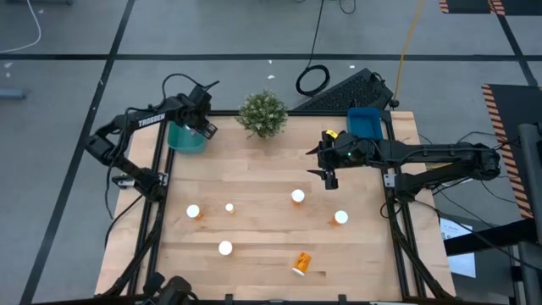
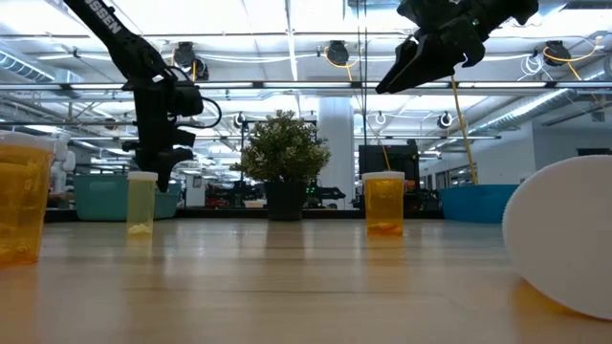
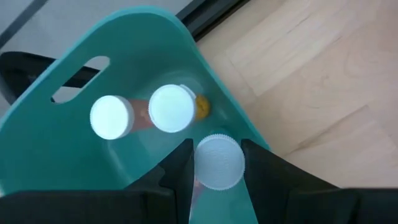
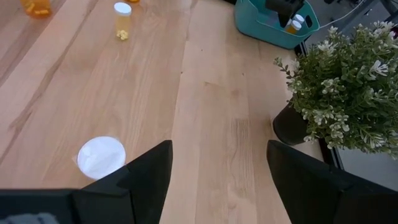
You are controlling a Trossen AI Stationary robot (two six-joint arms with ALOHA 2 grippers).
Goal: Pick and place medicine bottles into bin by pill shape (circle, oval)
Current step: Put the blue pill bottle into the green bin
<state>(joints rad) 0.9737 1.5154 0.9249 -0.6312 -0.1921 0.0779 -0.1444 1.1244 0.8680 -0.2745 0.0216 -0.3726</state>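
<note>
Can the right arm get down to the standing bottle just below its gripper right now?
Probably yes. The right gripper hangs open above the table, and the bottle stands alone on bare wood with nothing near it. The left gripper is far off over the teal bin.

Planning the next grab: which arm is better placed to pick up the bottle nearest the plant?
Right. The right gripper hangs open just beside that bottle, while the left gripper holds a bottle over the teal bin.

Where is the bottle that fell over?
In the high view, the tipped orange bottle lies near the table's front edge, right of the upright white-capped bottle.
</note>
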